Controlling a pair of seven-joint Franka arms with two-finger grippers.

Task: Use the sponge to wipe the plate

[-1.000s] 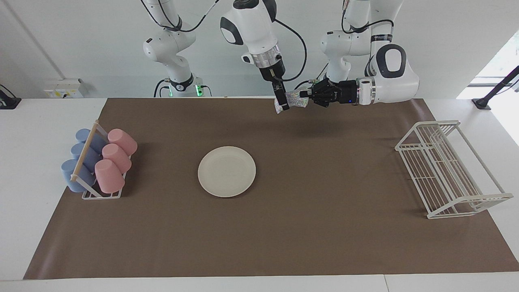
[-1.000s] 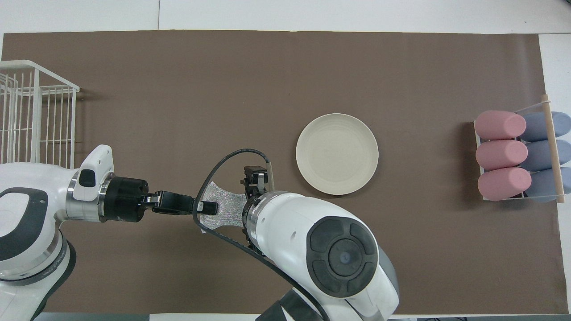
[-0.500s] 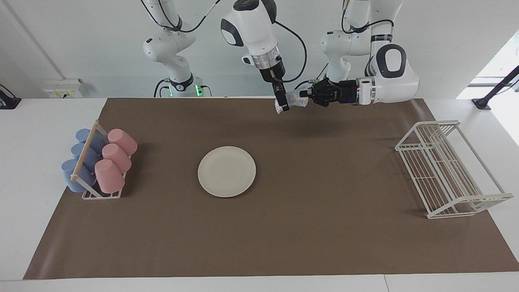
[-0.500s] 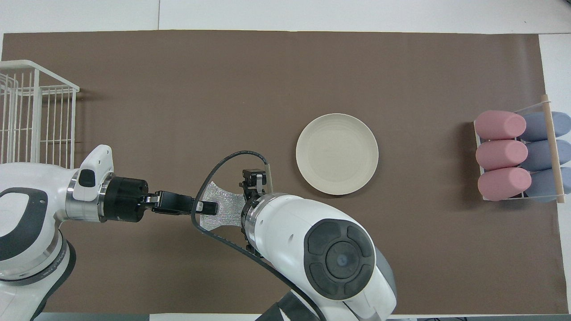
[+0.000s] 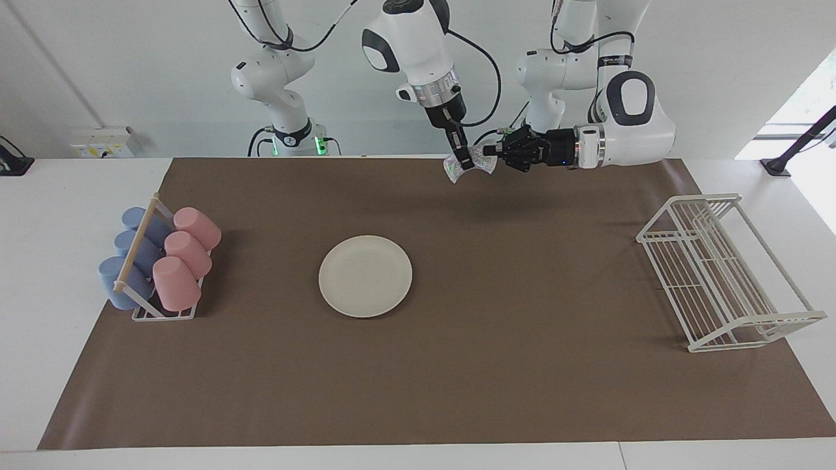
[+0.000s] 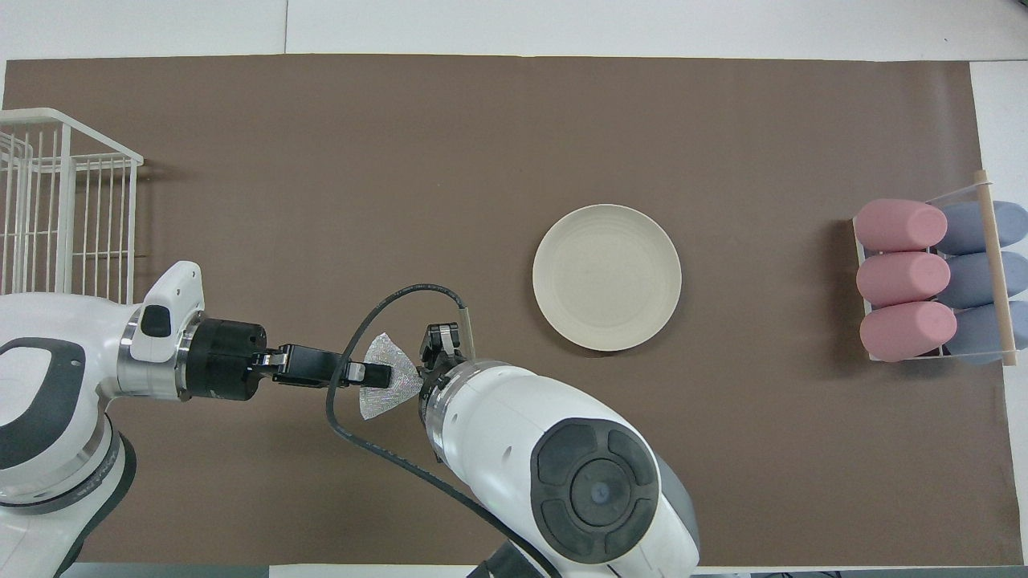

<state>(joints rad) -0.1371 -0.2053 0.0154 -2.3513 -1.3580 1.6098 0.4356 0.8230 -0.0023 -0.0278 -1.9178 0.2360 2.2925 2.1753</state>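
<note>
The silvery sponge [image 5: 482, 166] hangs in the air between my two grippers, over the mat's half nearest the robots. My left gripper [image 5: 491, 153] lies level and is shut on one end of it. My right gripper [image 5: 465, 162] points down and is closing on its pinched waist, so it flares like a bow tie. In the overhead view the sponge [image 6: 379, 399] shows between the left gripper [image 6: 377, 373] and the right gripper [image 6: 430, 363]. The cream-white plate [image 5: 365, 276] lies flat and bare at the mat's middle [image 6: 607, 277], farther from the robots than the grippers.
A rack of pink and blue cups [image 5: 157, 264] stands at the right arm's end of the table [image 6: 932, 281]. A white wire rack [image 5: 725, 271] stands at the left arm's end [image 6: 56, 201]. A brown mat [image 5: 522, 378] covers the table.
The right gripper has shifted toward the left gripper and is closing on the sponge's waist. The sponge has gone from spread flat to crimped into a bow-tie shape. The left arm has barely moved.
</note>
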